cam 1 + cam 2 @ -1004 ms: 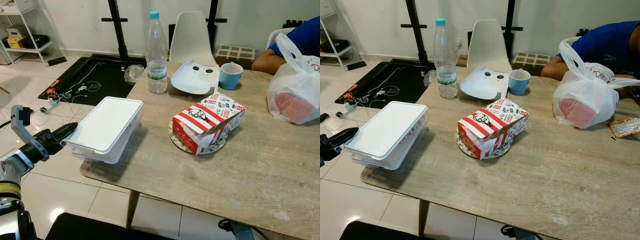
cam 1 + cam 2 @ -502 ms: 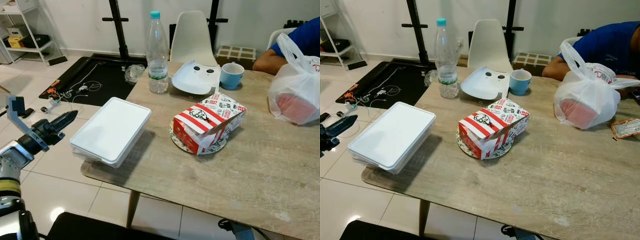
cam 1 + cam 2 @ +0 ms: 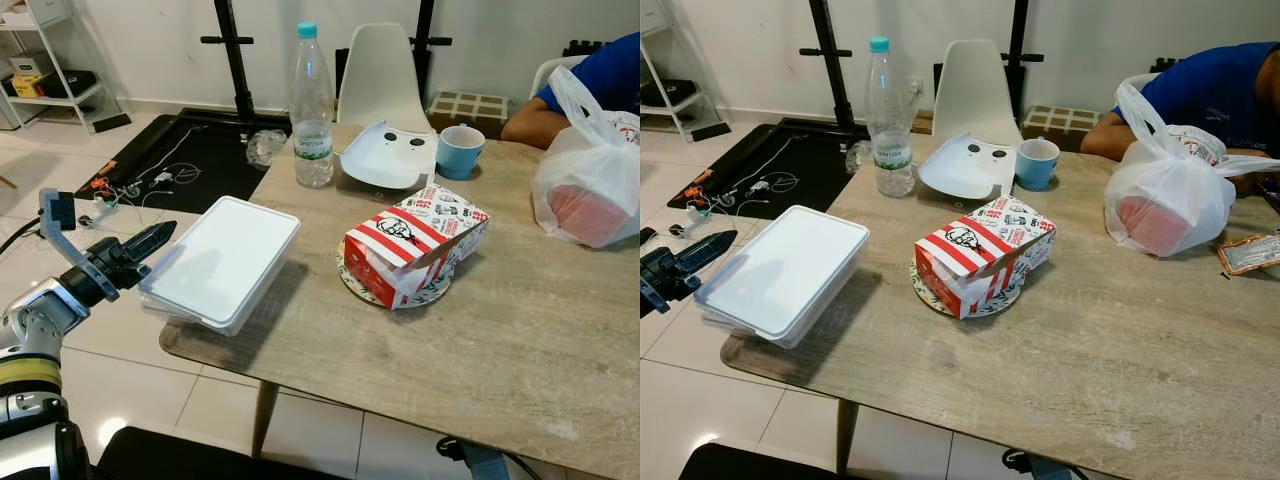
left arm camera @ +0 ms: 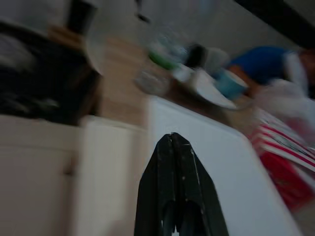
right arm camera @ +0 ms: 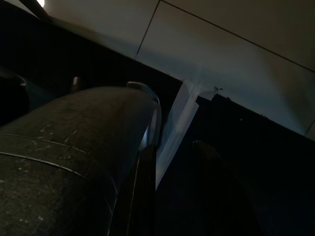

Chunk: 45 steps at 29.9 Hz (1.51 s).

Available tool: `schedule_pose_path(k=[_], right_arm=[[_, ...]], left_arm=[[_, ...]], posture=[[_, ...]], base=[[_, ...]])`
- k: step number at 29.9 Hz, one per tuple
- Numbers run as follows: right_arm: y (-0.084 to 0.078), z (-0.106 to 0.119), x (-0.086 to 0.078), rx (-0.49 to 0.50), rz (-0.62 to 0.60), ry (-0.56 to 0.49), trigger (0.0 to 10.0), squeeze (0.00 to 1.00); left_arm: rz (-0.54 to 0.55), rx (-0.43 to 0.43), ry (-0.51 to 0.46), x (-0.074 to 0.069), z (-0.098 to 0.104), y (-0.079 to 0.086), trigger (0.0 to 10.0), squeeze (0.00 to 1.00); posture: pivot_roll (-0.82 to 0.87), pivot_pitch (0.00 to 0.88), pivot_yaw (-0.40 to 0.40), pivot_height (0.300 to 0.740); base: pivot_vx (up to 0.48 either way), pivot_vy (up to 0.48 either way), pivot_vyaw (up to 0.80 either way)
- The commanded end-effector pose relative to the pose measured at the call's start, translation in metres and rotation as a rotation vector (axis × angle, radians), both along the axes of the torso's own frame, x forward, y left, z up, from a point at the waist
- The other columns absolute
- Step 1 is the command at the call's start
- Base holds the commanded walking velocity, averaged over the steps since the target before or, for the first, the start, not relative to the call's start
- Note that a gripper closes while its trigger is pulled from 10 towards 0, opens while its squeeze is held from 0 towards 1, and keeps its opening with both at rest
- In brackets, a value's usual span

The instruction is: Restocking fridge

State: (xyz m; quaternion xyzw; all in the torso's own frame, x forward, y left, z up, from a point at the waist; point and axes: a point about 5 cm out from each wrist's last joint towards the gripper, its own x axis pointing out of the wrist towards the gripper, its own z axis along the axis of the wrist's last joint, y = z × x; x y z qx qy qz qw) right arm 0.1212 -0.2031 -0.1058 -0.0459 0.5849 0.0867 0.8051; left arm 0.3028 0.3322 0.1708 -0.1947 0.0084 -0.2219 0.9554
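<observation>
Now your left gripper (image 3: 160, 238) sits with its black fingers pressed together, tips right at the left edge of the white lidded container (image 3: 222, 259); whether they touch it you cannot tell. Half a second ago that gripper was held farther off to the left, with bare floor between it and the container, so the arm has come back in. A second ago it was also close against the box, which then lay further out over the table's corner and turned differently. The container now rests on the near left corner of the wooden table (image 3: 480, 330), its left part overhanging the edge.

Elsewhere nothing has shifted: the water bottle (image 3: 312, 108), the blue mug (image 3: 461, 150), the white curved shell (image 3: 387, 155), the red-and-white striped carton (image 3: 412, 240) on its patterned plate (image 3: 352, 276), and the white plastic bag (image 3: 590, 175) beside a person's blue sleeve (image 3: 590, 75).

Your left wrist view, blurred, gives you what the head views cannot: the two fingers (image 4: 173, 182) meet at the tips, clenched on nothing, with the white lid (image 4: 216, 172) just beyond them.

Your right wrist view is dark, showing pale floor tiles (image 5: 236, 64); that arm hangs idle and you cannot tell its jaw state.
</observation>
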Motion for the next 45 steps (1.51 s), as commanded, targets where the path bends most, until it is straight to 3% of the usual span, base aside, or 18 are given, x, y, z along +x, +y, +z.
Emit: schedule_pose_path(k=[1, 2, 3, 6, 10, 14, 21, 22, 24, 25, 34, 40, 41, 42, 44, 45], right_arm=[[-0.001, 0.0, 0.0, -0.004, -0.002, 0.002, 10.0, 0.0], [-0.001, 0.0, 0.0, -0.004, -0.002, 0.002, 10.0, 0.0], [-0.001, 0.0, 0.0, -0.005, -0.001, 0.002, 10.0, 0.0], [-0.001, 0.0, 0.0, -0.006, 0.0, 0.002, 10.0, 0.0], [-0.001, 0.0, 0.0, -0.006, -0.001, 0.002, 10.0, 0.0], [0.001, 0.0, 0.0, -0.003, 0.002, 0.005, 10.0, 0.0], [0.001, -0.001, -0.002, -0.004, 0.002, 0.007, 10.0, 0.0], [0.001, -0.001, -0.002, -0.005, 0.002, 0.008, 10.0, 0.0], [0.001, -0.001, -0.002, -0.005, 0.002, 0.008, 10.0, 0.0], [0.001, -0.001, -0.003, -0.006, 0.003, 0.01, 10.0, 0.0], [0.002, -0.001, -0.003, -0.004, 0.003, 0.011, 10.0, 0.0], [0.002, -0.001, -0.003, -0.002, 0.0, 0.01, 10.0, 0.0], [0.002, -0.001, -0.003, -0.004, -0.002, 0.01, 10.0, 0.0], [0.002, -0.001, -0.003, -0.005, -0.002, 0.01, 10.0, 0.0], [0.002, -0.001, -0.003, -0.005, -0.003, 0.01, 10.0, 0.0], [0.001, -0.001, -0.003, -0.006, -0.002, 0.01, 10.0, 0.0]], left_arm=[[0.036, 0.023, -0.019, 0.002, 0.004, 0.003, 10.0, 0.12], [0.036, 0.023, -0.019, 0.002, 0.004, 0.003, 10.0, 0.12], [0.04, 0.053, -0.021, 0.002, 0.009, 0.005, 10.0, 0.98], [-0.016, 0.142, 0.025, 0.003, 0.015, 0.004, 10.0, 1.0], [-0.046, 0.157, 0.039, 0.004, 0.018, 0.003, 10.0, 1.0], [-0.174, 0.22, 0.114, 0.005, 0.02, -0.001, 10.0, 1.0], [-0.176, 0.265, 0.198, 0.011, 0.019, 0.003, 10.0, 1.0], [-0.185, 0.253, 0.216, 0.012, 0.019, 0.003, 10.0, 0.93], [-0.185, 0.253, 0.216, 0.012, 0.019, 0.003, 10.0, 0.93], [-0.222, 0.256, 0.259, 0.012, 0.016, 0.002, 10.0, 0.0], [-0.259, 0.187, 0.315, 0.014, 0.007, -0.004, 10.0, 0.0], [-0.287, 0.156, 0.379, 0.012, -0.009, -0.009, 10.0, 0.0], [-0.289, 0.137, 0.387, 0.011, -0.011, -0.008, 9.6, 0.0], [-0.288, 0.127, 0.391, 0.01, -0.012, -0.008, 8.5, 0.0], [-0.288, 0.122, 0.394, 0.009, -0.013, -0.008, 8.5, 0.0], [-0.292, 0.119, 0.401, 0.008, -0.015, -0.007, 3.8, 0.0]], posture=[[-0.06, 0.0, 0.027, 0.74], [-0.06, 0.0, 0.027, 0.74], [-0.06, 0.0, 0.027, 0.74], [-0.06, 0.0, 0.029, 0.74], [-0.06, 0.0, 0.028, 0.74], [-0.06, 0.0, 0.028, 0.74], [-0.06, 0.0, 0.032, 0.74], [-0.06, 0.0, 0.032, 0.74], [-0.06, 0.0, 0.032, 0.74], [-0.06, 0.0, 0.034, 0.74], [-0.07, 0.0, 0.04, 0.74], [-0.08, 0.0, 0.042, 0.74], [-0.08, 0.0, 0.042, 0.74], [-0.08, 0.0, 0.042, 0.74], [-0.08, 0.0, 0.042, 0.74], [-0.08, 0.0, 0.041, 0.74]], base=[[0.0, 0.0, 0.0], [0.0, 0.0, 0.0], [0.0, 0.0, 0.0], [0.0, 0.0, 0.0], [0.0, 0.0, 0.0], [0.0, 0.0, 0.0], [0.0, 0.0, 0.0], [0.0, 0.0, 0.0], [0.0, 0.0, 0.0], [0.0, 0.0, 0.0], [0.0, 0.0, 0.0], [0.0, 0.0, 0.0], [0.0, 0.0, 0.0], [0.0, 0.0, 0.0], [0.0, 0.0, 0.0], [0.0, 0.0, 0.0]])
